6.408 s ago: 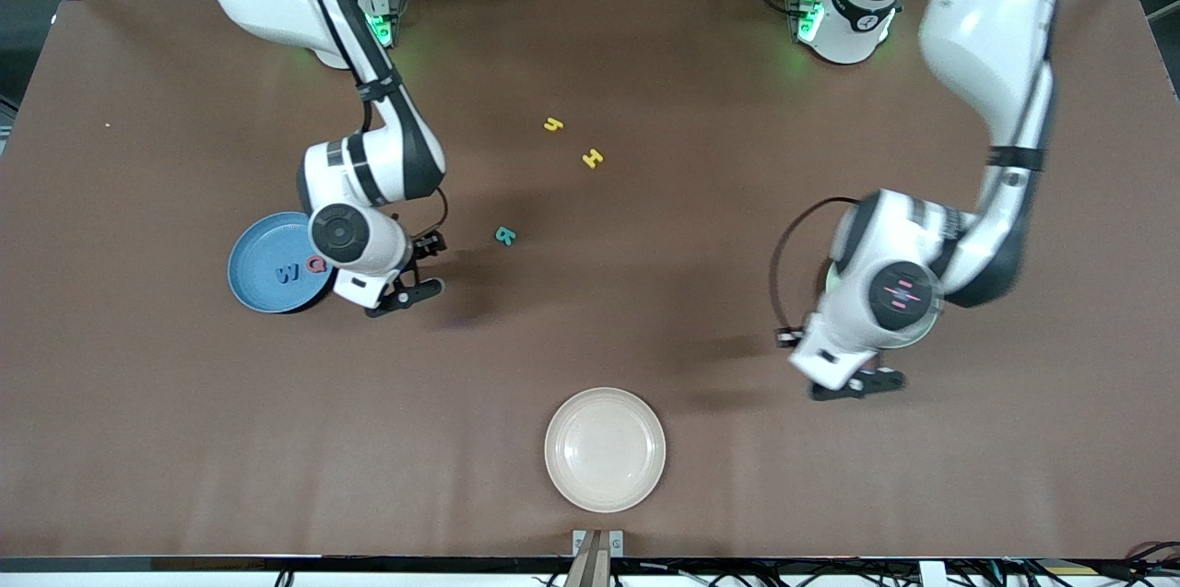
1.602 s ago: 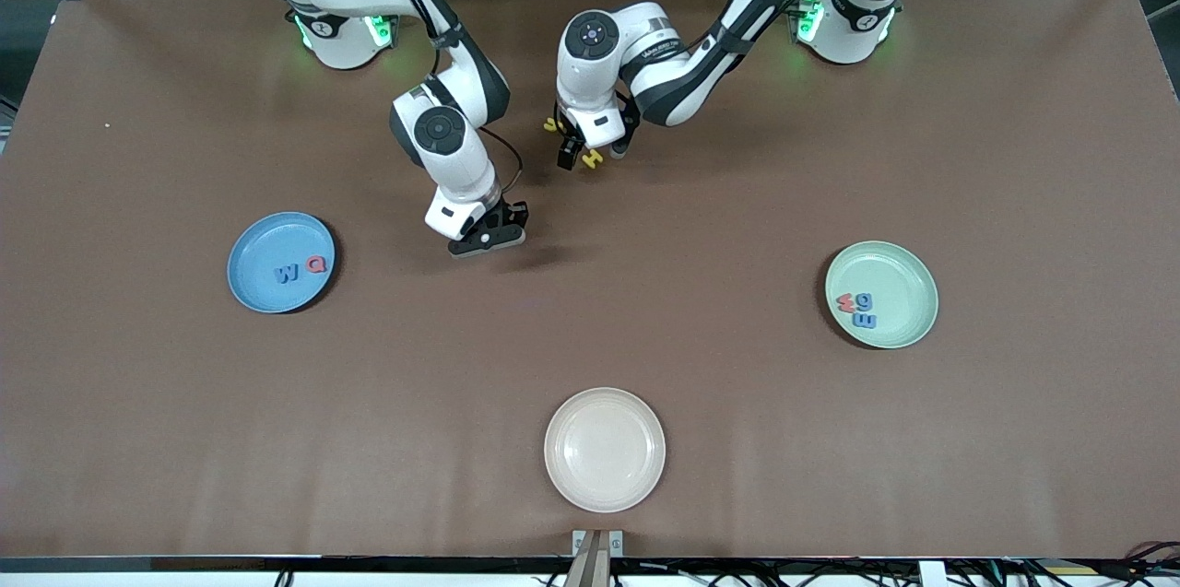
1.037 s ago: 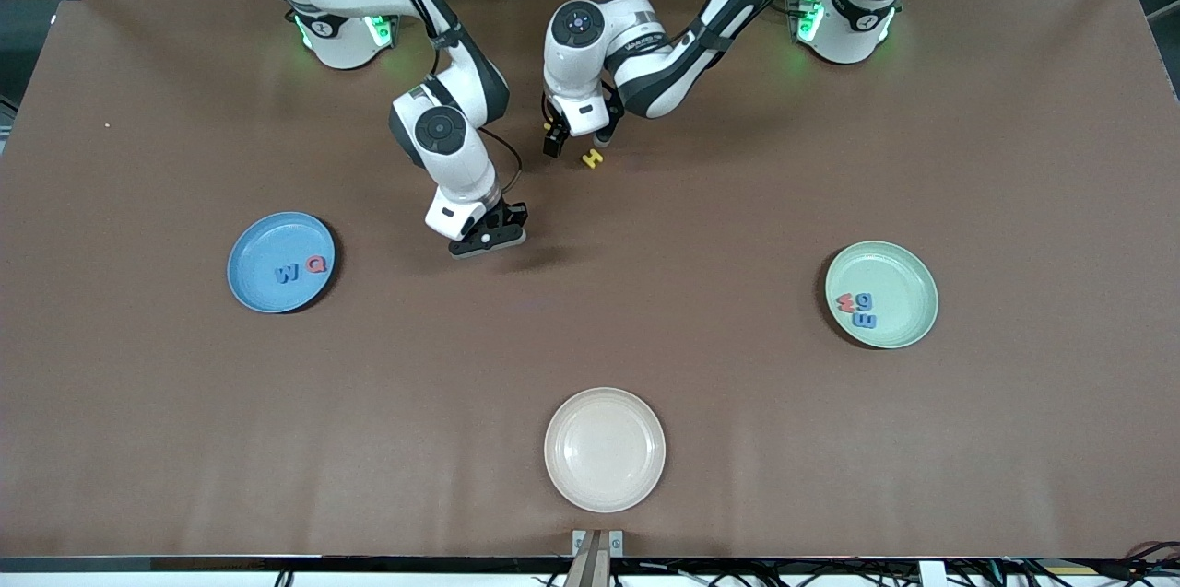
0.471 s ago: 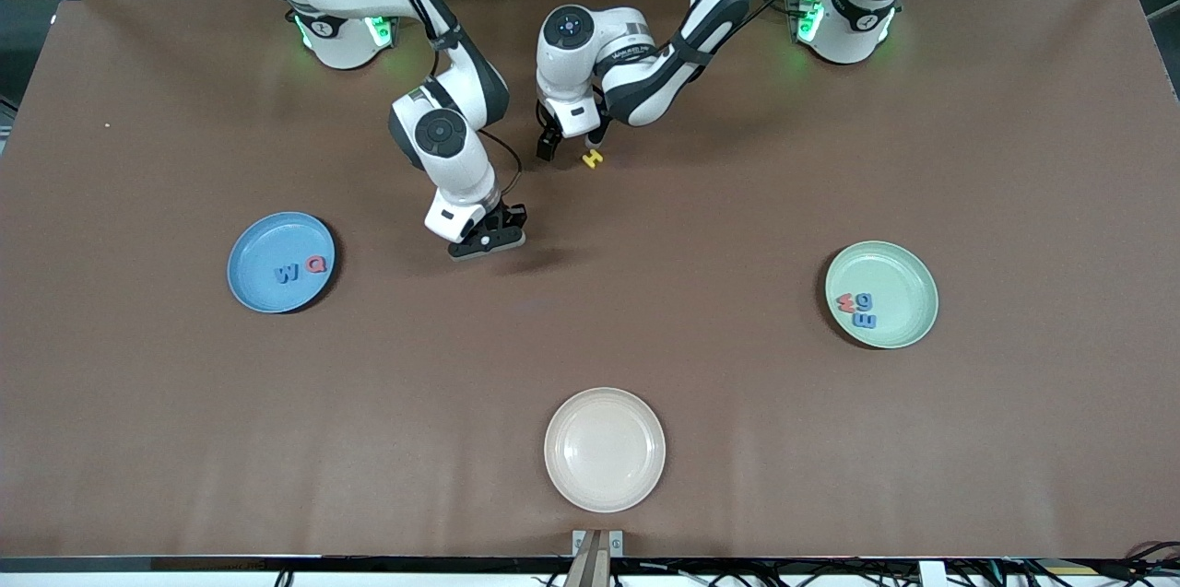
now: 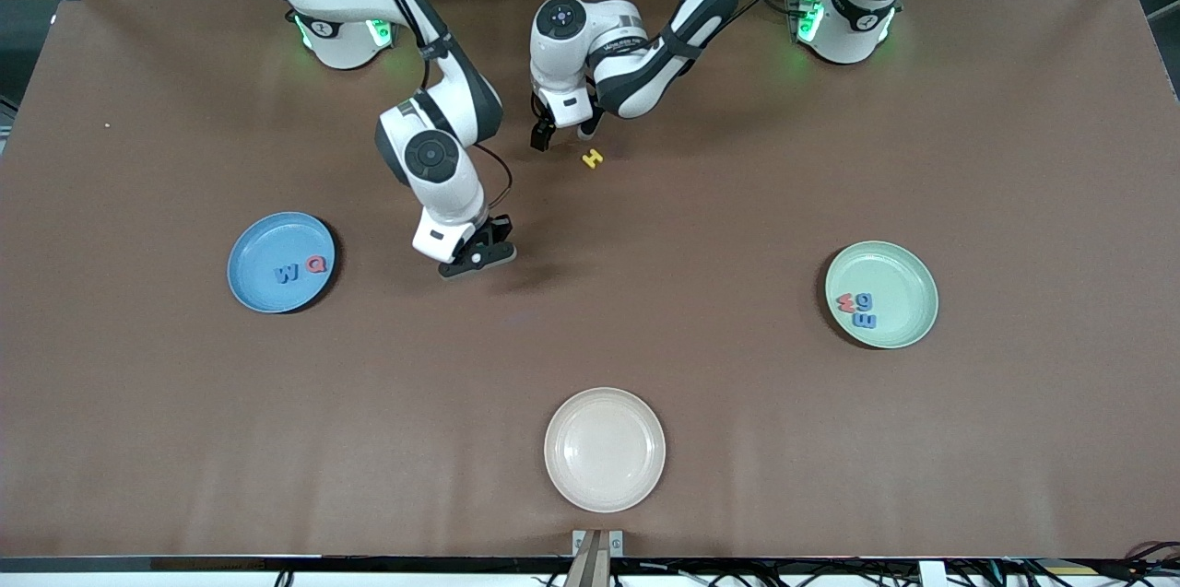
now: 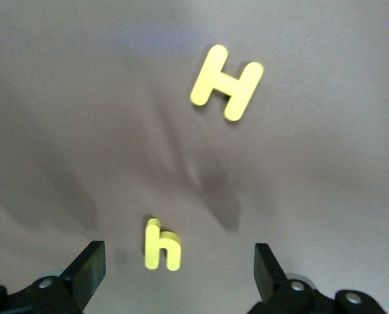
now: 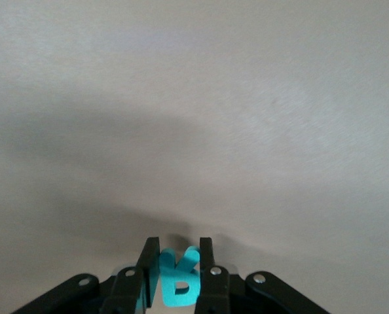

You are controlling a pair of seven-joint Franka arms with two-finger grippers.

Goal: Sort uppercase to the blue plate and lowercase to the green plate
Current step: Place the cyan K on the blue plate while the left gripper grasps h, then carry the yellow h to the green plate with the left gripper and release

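Observation:
My right gripper (image 5: 477, 256) is shut on the teal R (image 7: 178, 278) and holds it above the bare table between the blue plate (image 5: 253, 287) and the yellow H (image 5: 593, 158). The blue plate holds the blue W (image 5: 288, 273) and red Q (image 5: 316, 264). My left gripper (image 5: 560, 134) is open low over the small yellow h, which lies between its fingertips (image 6: 90, 265) in the left wrist view, with the H (image 6: 226, 83) close by. My left gripper hides that letter in the front view. The green plate (image 5: 908, 274) holds the red w (image 5: 845, 301), blue g (image 5: 864, 299) and blue m (image 5: 866, 320).
A cream plate (image 5: 604, 449) sits near the table's front edge, nearer to the camera than everything else. The brown table (image 5: 737, 200) lies bare between the plates.
My right gripper has left the blue plate and picked up the R. My left gripper has shifted from the green plate to over the small yellow letter. Earlier both grippers were at the plates.

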